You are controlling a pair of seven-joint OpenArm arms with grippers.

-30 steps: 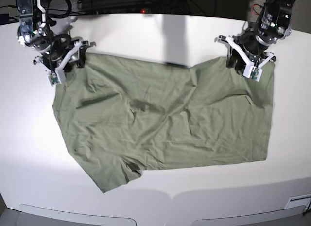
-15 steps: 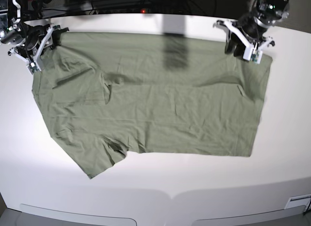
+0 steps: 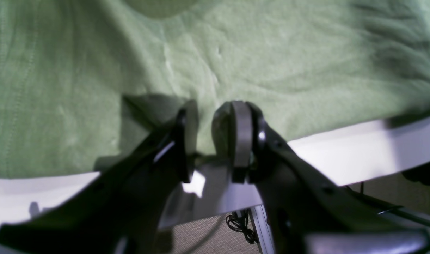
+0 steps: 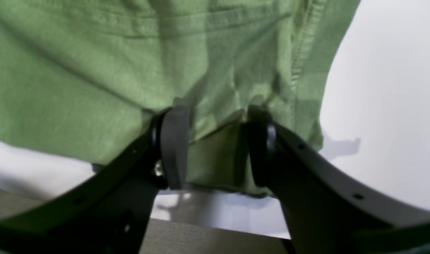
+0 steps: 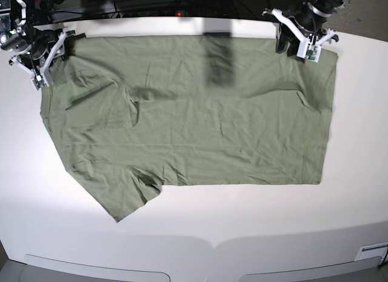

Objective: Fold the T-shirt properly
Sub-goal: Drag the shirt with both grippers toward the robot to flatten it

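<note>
Done: my jaws pinch the T-shirt (image 5: 194,112), spread flat on the counter (image 5: 357,142).
Left: every fold.

T-shirt (image 5: 200,124): plain olive green | table (image 5: 242,233): white | end effectors: black-and-white

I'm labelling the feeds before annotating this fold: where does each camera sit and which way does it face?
Base: high at the table's near side, looking down on the spread T-shirt; left gripper and right gripper show at the far corners.
Left wrist: behind its fingers, facing the shirt's edge.
Right wrist: likewise, fingers astride a hem.
All share the shirt and white table.
</note>
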